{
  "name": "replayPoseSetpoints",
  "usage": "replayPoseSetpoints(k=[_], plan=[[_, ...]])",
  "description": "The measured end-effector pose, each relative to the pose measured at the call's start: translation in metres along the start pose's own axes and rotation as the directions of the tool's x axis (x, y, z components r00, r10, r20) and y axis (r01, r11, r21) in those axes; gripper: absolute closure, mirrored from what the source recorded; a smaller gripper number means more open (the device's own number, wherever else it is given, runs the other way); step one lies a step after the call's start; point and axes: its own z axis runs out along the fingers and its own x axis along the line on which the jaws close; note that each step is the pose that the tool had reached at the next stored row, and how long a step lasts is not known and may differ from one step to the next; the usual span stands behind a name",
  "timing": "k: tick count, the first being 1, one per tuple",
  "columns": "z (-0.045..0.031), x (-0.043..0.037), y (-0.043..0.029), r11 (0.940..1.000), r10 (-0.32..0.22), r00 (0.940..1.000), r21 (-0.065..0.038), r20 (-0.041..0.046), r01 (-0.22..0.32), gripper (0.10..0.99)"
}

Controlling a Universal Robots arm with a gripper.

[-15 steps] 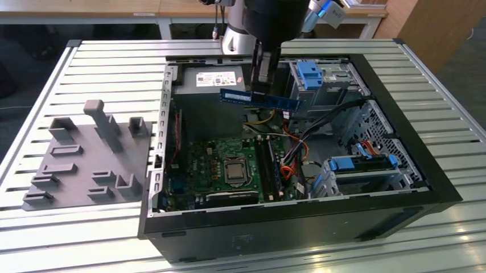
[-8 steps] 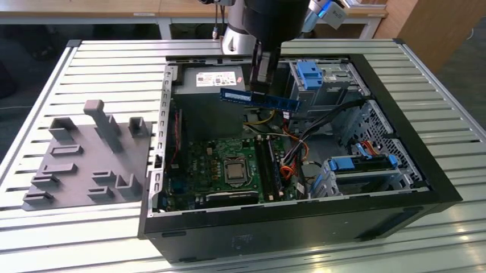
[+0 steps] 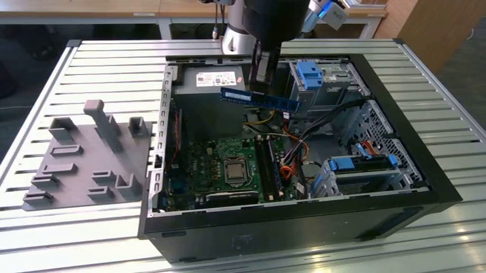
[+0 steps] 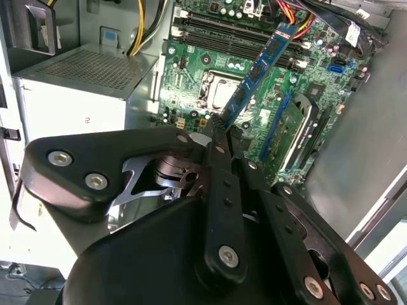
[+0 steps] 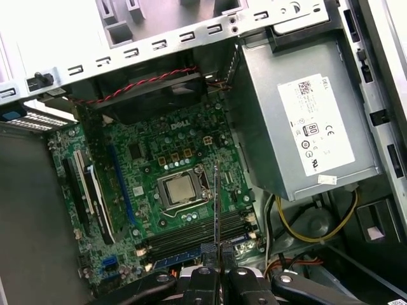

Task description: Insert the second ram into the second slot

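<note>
Evidently poised for insertion, the gripper (image 3: 260, 86) pinches the ram (image 3: 283, 103) mid-length, holding it edge-down, well above the motherboard slots (image 3: 270, 165).

The dark arm (image 3: 266, 23) reaches down from twelve o'clock in the exterior view, its pincer (image 3: 260, 86) pointing toward six, clamped on the ram stick (image 3: 278, 102).
</note>
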Motion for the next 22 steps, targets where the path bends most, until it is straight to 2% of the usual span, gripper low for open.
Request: replayPoseSetpoints(k=[22], plan=[[0.0000, 0.0000, 0.0000, 0.9981, 0.061, 0.9981, 0.001, 0.0022, -0.061, 0.949]])
